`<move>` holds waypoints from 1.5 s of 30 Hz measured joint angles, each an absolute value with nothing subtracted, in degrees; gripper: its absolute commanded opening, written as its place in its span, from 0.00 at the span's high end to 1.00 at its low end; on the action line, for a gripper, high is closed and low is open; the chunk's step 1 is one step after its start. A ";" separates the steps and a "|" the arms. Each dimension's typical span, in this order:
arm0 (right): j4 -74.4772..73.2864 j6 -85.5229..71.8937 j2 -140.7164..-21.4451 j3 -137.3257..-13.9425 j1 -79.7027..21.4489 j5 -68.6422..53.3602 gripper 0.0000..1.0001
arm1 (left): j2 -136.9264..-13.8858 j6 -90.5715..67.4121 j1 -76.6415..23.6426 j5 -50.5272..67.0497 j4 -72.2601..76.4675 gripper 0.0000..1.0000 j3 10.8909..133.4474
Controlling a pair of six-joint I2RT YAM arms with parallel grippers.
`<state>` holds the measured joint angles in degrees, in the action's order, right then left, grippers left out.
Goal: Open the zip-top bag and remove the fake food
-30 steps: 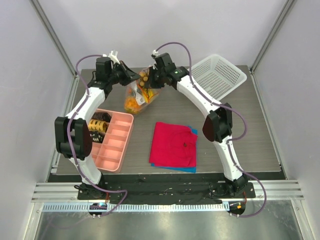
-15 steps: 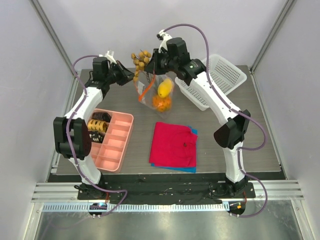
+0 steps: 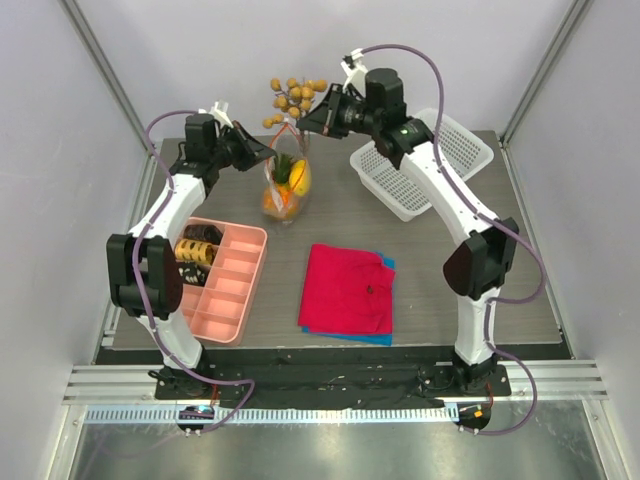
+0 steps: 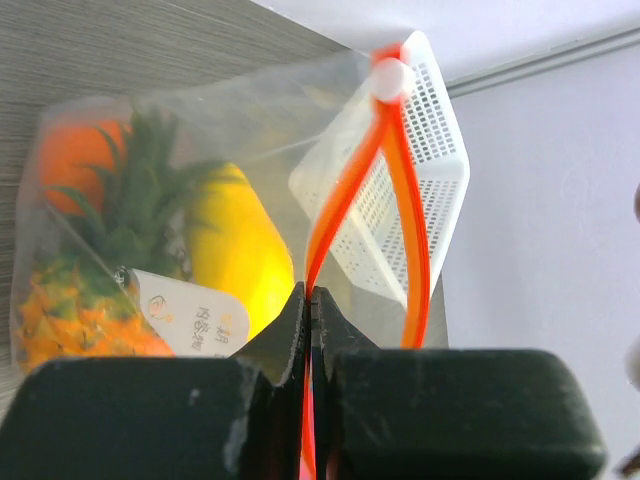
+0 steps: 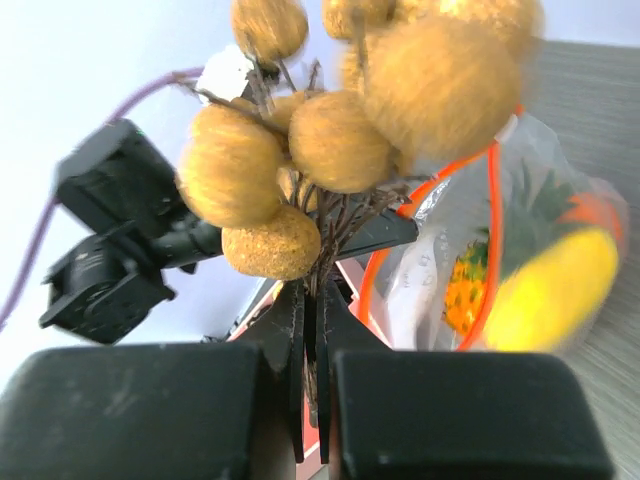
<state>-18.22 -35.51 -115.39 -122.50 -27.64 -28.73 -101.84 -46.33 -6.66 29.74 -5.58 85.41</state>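
(a) left gripper (image 4: 310, 300): jaws clamped on one lip of orange zip strip (image 4: 345, 190); bag (image 3: 283, 190) hangs just below and right of it, mouth parted. Pineapple (image 4: 90, 290) and yellow fruit (image 4: 235, 255) inside bag.
(b) right gripper (image 5: 310, 330): pinches stems of tan ball bunch (image 3: 293, 98), held above bag mouth, outside bag.
Bag bottom possibly resting on table (image 3: 480, 270); unclear from above. Basket (image 3: 420, 165) to right of bag.
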 measured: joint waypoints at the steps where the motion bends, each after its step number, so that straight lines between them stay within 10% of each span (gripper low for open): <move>1: -17.98 -35.68 -114.21 -121.71 -27.09 -29.04 0.99 | -101.84 -46.30 -6.63 29.69 -5.58 1.00 85.41; 11: -13.06 -37.30 -101.14 -109.69 -12.12 -30.24 0.99 | -101.84 -46.35 -6.61 29.63 -5.58 1.00 85.41; 23: -25.89 -25.28 -114.54 -103.68 -4.93 -9.50 0.97 | -101.84 -47.94 -6.61 30.33 -4.84 1.00 85.25; 25: -27.24 -24.80 -117.34 -102.83 -4.91 -6.72 0.90 | -101.84 -48.23 -6.61 30.50 -4.54 1.00 85.08; 29: -29.12 -23.90 -120.42 -102.06 -4.91 -2.09 0.39 | -101.84 -49.10 -6.61 30.74 -4.25 1.00 84.93; 32: -30.11 -22.68 -120.70 -102.08 -5.06 1.06 0.20 | -101.84 -49.32 -6.61 30.87 -3.90 1.00 84.93; 45: -36.93 -16.34 -115.20 -113.25 -20.56 14.48 0.17 | -101.84 -50.22 -6.70 31.35 -3.36 1.00 84.90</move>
<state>-36.93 -16.34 -115.20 -113.25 -20.56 14.48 -101.84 -50.22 -6.70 31.35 -3.36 84.90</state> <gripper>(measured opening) 0.861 0.003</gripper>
